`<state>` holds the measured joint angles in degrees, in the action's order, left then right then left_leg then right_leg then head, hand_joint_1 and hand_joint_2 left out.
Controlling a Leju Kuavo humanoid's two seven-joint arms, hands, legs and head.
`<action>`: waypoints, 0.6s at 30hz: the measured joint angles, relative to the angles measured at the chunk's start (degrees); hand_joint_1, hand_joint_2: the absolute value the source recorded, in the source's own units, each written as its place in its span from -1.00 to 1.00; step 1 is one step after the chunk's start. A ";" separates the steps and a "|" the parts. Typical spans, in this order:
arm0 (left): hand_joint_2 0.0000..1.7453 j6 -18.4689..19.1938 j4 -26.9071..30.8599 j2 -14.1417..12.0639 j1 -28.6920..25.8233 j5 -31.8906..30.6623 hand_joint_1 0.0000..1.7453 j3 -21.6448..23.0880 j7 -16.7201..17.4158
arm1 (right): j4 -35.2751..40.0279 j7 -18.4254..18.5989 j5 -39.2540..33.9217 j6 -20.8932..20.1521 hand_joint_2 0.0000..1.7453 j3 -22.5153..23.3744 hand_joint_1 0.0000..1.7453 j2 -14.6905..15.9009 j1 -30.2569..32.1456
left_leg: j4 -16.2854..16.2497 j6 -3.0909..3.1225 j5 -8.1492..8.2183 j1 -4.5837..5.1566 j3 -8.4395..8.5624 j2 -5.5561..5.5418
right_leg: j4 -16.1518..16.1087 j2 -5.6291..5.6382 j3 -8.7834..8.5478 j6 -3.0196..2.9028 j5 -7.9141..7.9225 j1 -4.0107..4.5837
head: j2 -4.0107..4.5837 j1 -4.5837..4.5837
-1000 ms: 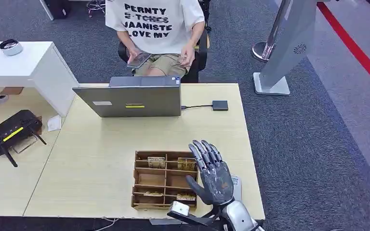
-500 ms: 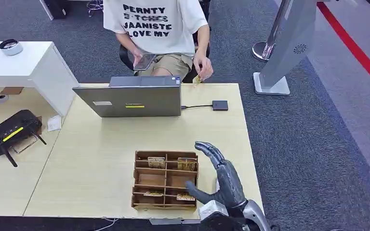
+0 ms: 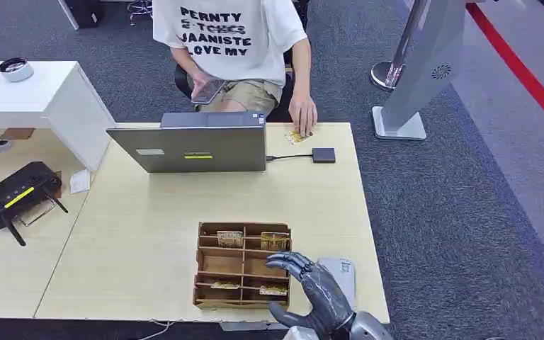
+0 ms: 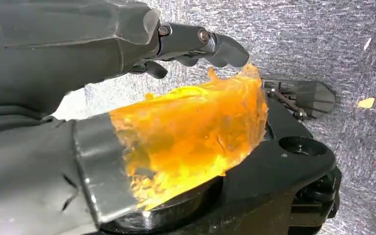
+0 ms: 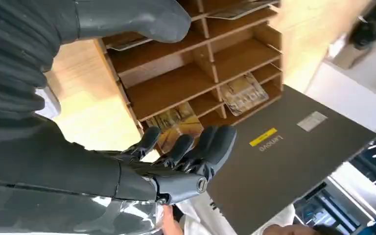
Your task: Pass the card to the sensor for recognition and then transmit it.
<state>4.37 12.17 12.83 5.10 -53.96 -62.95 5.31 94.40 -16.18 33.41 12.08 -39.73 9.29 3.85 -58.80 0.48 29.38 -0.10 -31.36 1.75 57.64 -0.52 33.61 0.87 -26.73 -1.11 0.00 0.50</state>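
While the right hand hangs over the near edge, here's the rundown, big stuff first:

Table (image 3: 156, 234): light wood, with a person (image 3: 230, 42) seated at the far side behind it.

Laptop (image 3: 191, 147): open at the far edge, lid back facing the robot; a cable runs from it to a small dark box (image 3: 324, 155), which I'd guess is a card sensor.

Organizer (image 3: 242, 265): wooden tray of compartments near the robot's edge. Cards (image 3: 274, 241) sit in the two far compartments and a couple of near ones; the middle ones look bare.

Grey pad (image 3: 340, 270): flat device just right of the organizer, partly under the hand. Could also be the sensor, can't tell which one counts.

Right hand (image 3: 312, 294): fingers apart and lightly curled, holding nothing, hovering over the organizer's near right corner. In the right wrist view (image 5: 127, 147) the fingers reach toward the card slots.

Left hand (image 4: 142, 54): hanging toward the carpet, fingers open, nothing held as far as I can see.

Far card (image 3: 297, 136): person's hand (image 3: 302, 117) rests on it at the table's far edge, beside the dark box.

What could go wrong: cards stand upright in tight slots, so thick fingers may slide off or drag two. Bumping a divider could shove the light tray. Also, picking the wrong sensor wastes the pass.
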 joint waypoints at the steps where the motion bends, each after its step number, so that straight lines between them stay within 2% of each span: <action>1: -1.00 0.00 0.00 0.00 0.00 -0.04 -1.00 -0.02 0.00 | -0.63 0.35 1.37 0.94 1.00 -0.26 -0.24 0.05 -0.22 | 0.00 0.00 0.00 0.00 0.00 0.00 | 0.00 0.00 0.00 0.00 0.00 0.00 | 0.00 0.02; 3: -1.00 0.00 0.00 0.00 0.00 -0.11 -1.00 -0.02 0.00 | -1.77 1.61 4.54 3.36 1.00 -0.77 -0.20 0.11 -0.78 | 0.00 0.00 0.00 0.00 0.00 0.00 | 0.00 0.00 0.00 0.00 0.00 0.00 | 0.00 0.00; 8: -1.00 -0.09 0.00 0.00 0.00 -0.33 -1.00 -0.02 0.00 | -5.27 4.37 11.48 8.35 1.00 -1.99 -0.30 0.11 -2.31 | 0.00 0.00 0.00 0.00 0.01 0.00 | 0.00 0.00 0.00 0.00 0.00 0.00 | 0.00 0.02; 14: -1.00 -0.11 0.00 0.00 0.01 -0.55 -1.00 -0.02 0.02 | -7.78 5.34 12.77 9.82 1.00 -2.76 -0.36 0.11 -2.99 | 0.00 0.00 0.00 0.00 0.00 0.00 | 0.00 0.00 0.00 0.00 0.00 0.00 | 0.00 0.02; 15: -1.00 -0.11 0.00 0.00 0.01 -0.57 -1.00 -0.02 0.02 | -8.07 5.33 12.82 9.84 1.00 -2.80 -0.32 0.11 -3.07 | 0.00 0.00 0.00 0.00 0.00 0.00 | 0.00 0.00 0.00 0.00 0.00 0.00 | 0.00 0.00; 16: -1.00 -0.11 0.00 0.02 0.01 -0.57 -1.00 -0.02 0.02 | -8.35 5.36 12.82 9.84 1.00 -2.87 -0.40 0.11 -3.16 | 0.00 0.00 0.00 0.00 0.00 0.00 | 0.00 0.00 0.00 0.00 0.00 0.00 | 0.00 0.00; 18: -1.00 -0.11 0.00 0.00 0.00 -0.61 -1.00 -0.02 0.02 | -8.79 5.42 12.75 9.91 1.00 -2.95 -0.40 0.13 -3.21 | 0.00 0.00 0.00 0.00 0.00 0.00 | 0.00 0.00 0.00 0.00 0.00 0.00 | 0.00 0.00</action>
<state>4.26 12.17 12.83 5.10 -54.58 -62.97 5.33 85.61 -10.75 46.16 21.99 -42.69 9.42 0.64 -58.80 0.48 29.38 -0.10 -31.36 1.74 57.64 -0.52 33.61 0.87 -26.72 -1.11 0.00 0.50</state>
